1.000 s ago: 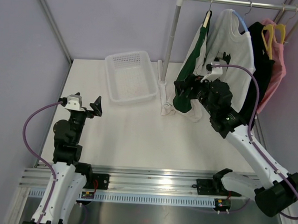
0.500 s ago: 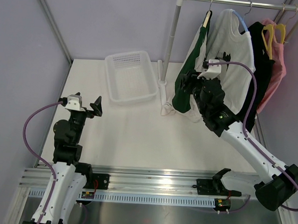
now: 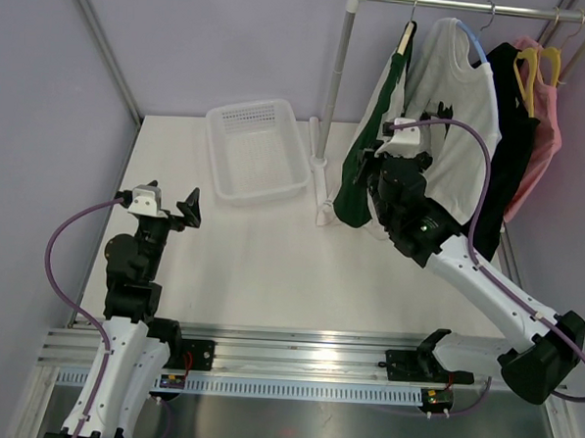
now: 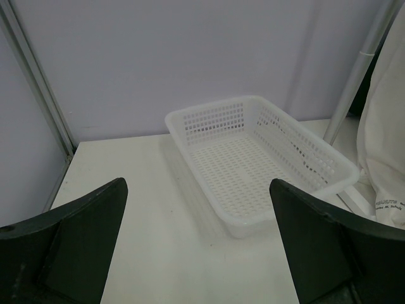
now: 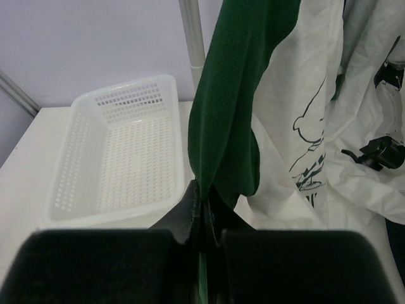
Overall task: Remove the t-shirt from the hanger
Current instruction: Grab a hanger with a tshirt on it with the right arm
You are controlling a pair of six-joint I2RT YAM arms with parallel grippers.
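A robotics lab cell — plain lilac walls (image 3: 233, 39), a white table (image 3: 270, 267), an aluminium rail (image 3: 305, 362) at its edge.

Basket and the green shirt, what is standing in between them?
The clothes rack's upright metal pole stands between the white basket and the green shirt. The top view shows this most clearly.

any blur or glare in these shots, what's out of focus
Left wrist: the left jaws loom dark and soft at the bottom corners, while the white basket is sharp. Right wrist: the right jaws are a blurred black mass at the bottom edge; the green t-shirt is crisp. Top external: even light, faint shadows, no strong glare.
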